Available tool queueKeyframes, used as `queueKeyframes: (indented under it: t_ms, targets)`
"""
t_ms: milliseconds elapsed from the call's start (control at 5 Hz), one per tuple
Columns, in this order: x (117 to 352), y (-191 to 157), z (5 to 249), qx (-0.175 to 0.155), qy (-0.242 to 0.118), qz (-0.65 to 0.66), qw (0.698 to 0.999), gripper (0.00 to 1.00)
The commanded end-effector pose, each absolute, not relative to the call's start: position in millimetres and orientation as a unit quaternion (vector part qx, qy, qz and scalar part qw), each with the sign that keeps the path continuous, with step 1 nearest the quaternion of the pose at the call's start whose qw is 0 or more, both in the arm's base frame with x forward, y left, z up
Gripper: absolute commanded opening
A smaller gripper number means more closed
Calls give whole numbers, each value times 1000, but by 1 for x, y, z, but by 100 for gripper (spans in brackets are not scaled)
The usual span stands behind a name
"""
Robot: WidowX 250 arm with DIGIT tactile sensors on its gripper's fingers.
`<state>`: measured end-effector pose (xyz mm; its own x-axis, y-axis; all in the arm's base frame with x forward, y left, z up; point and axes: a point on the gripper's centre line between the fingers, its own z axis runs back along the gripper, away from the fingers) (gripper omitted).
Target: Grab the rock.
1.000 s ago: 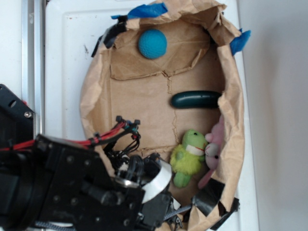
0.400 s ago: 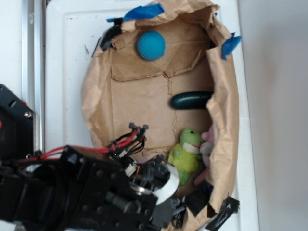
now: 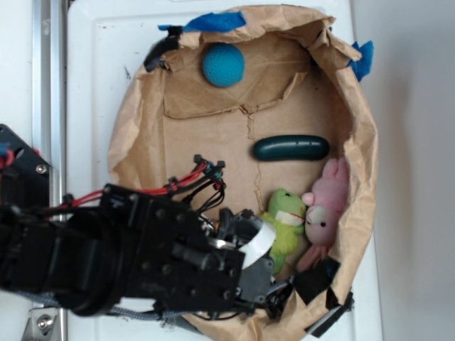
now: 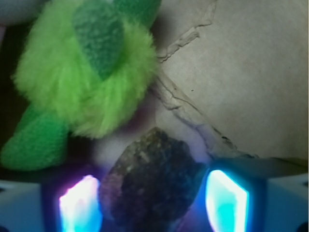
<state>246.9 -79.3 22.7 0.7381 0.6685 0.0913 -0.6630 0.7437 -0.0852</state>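
Paper-lined tray [image 3: 135,135] holding toys, hand [image 4: 153,200] apart around rock [image 4: 152,181], beside frog [image 4: 82,82]

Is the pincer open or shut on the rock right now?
Open. In the wrist view the pincer has its fingers on either side of the rock, gaps visible.

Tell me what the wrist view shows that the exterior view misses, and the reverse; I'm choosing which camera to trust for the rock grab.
Only the wrist view shows the rock, lying between the gripper fingers; whether they touch it cannot be told. Only the exterior view shows the blue ball, the dark green oblong, the pink bunny and the arm, which hides the rock. Both show the green plush frog and the brown paper.
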Motion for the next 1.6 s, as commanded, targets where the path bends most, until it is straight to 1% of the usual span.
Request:
queueKeyframes:
  t_ms: [0,200,400,600,800,1000,1200,1400]
  targets:
    - [255,-63,27,-27,-70,377,923,0]
    - [261,-53,27,-11,-65,357,932,0]
    - [264,-29,45,-4,-92,334,938,0]
    - [268,-3,71,3,-99,275,956,0]
    - [273,21,100,4,-117,231,966,0]
    - [267,35,135,-11,-149,165,975,0]
    - [261,44,171,-35,-181,130,974,0]
    - [260,43,189,-62,-164,116,978,0]
